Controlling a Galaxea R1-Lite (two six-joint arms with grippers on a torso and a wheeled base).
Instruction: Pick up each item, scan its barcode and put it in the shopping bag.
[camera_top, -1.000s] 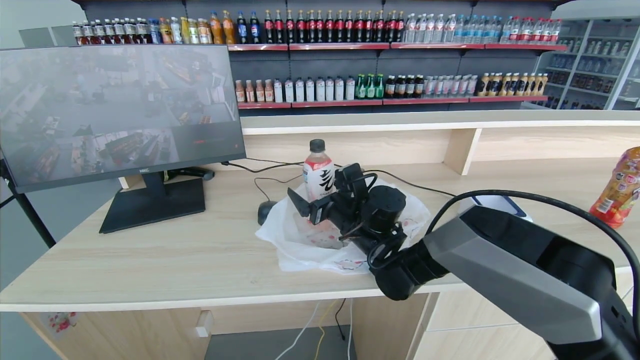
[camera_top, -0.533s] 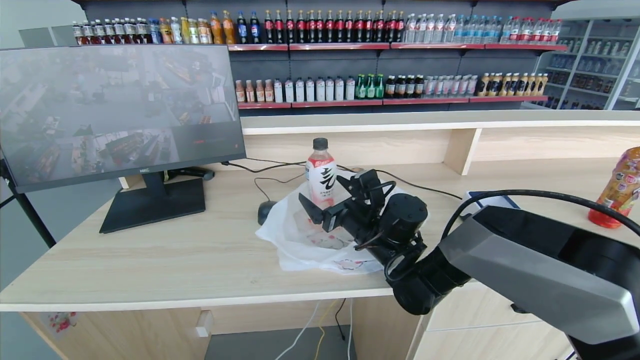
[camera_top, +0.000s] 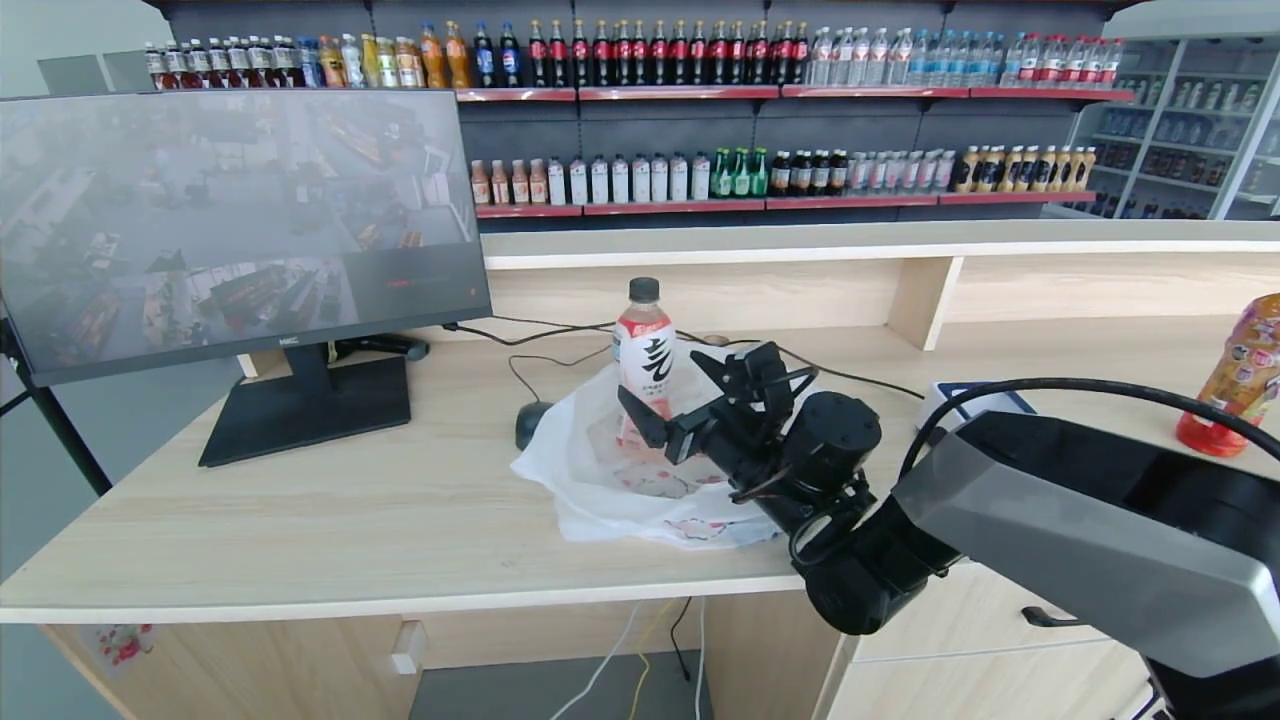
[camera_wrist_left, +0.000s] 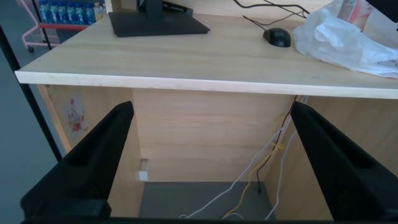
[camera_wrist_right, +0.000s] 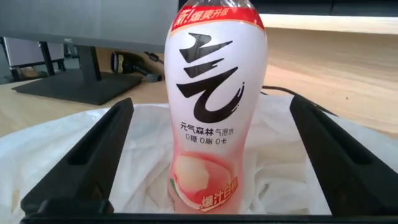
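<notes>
The bottle (camera_top: 644, 350) is standing upright inside the white bag (camera_top: 590, 490), which is lying slumped and open-mouthed on the tabletop (camera_top: 350, 520), its plastic bunching round the bottle's base and likely helping to steady it. The right claw (camera_top: 665, 388) is hovering level with the bottle's lower half, spread wide and gripping nothing. In the right wrist view its fingers are flanking the bottle with a gap showing on each side, so the bottle is carrying its own weight. That wide spread is probably giving room to back off without tipping it. The left claw (camera_wrist_left: 211, 109) is hanging below the tabletop's front edge, also wide open and empty, well clear of the work. A second, orange bottle (camera_top: 1235, 380) is waiting at the far right of the tabletop, outside the bag, so the task is looking only partly done.
</notes>
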